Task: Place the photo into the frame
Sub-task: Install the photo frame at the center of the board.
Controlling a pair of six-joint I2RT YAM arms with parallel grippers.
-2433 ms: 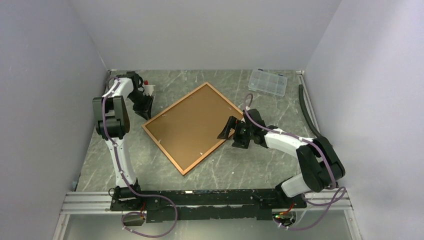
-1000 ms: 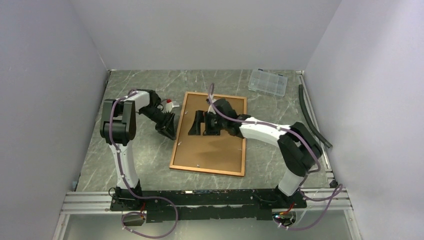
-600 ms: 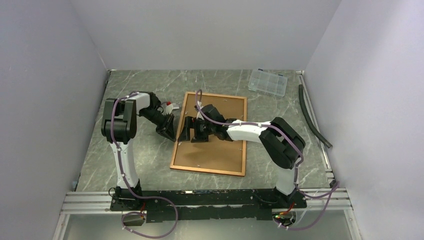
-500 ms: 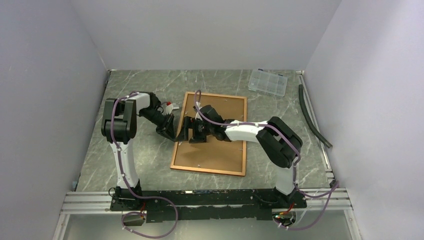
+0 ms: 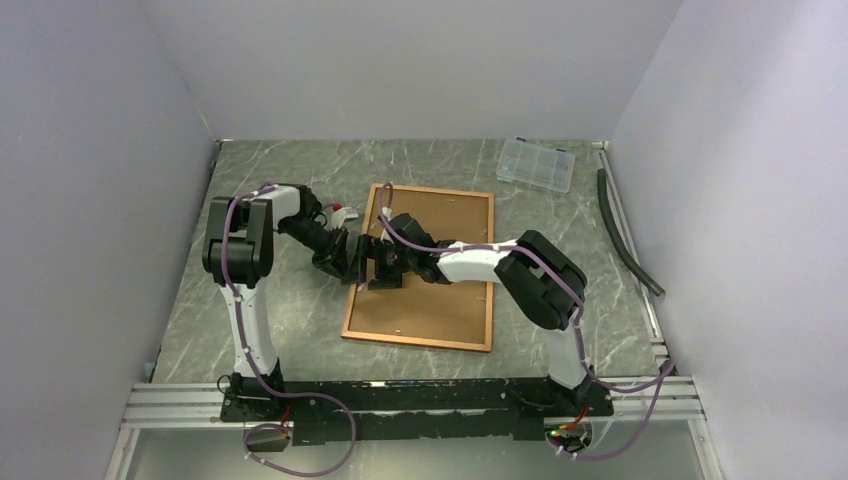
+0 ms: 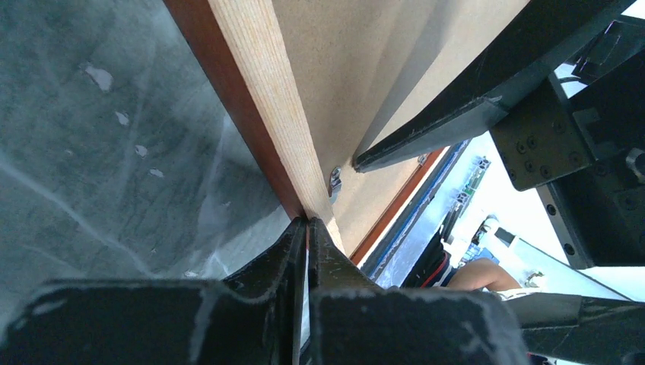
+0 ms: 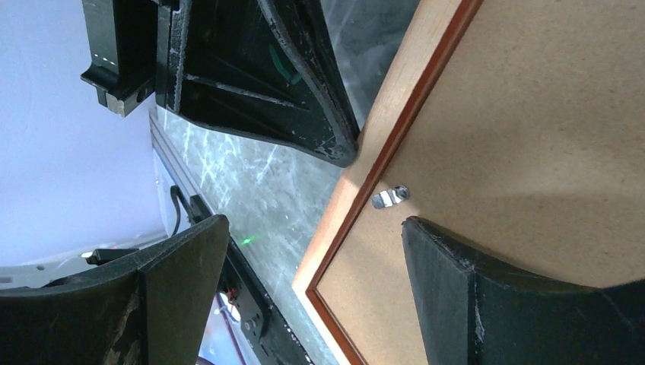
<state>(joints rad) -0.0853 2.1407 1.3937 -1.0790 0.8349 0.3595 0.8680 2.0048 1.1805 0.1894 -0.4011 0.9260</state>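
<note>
The frame [image 5: 430,285] no longer lies diagonal; it sits turned square and a little further right. The left gripper [image 5: 347,257], away from the back corner, now meets the frame's left edge with its jaws drawn together. The right gripper [image 5: 371,262], spread wide, is now over that same edge.

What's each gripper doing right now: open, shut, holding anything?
Left gripper: shut, tips at the frame edge, nothing between them.
Right gripper: open above the frame's back, holding nothing.
</note>
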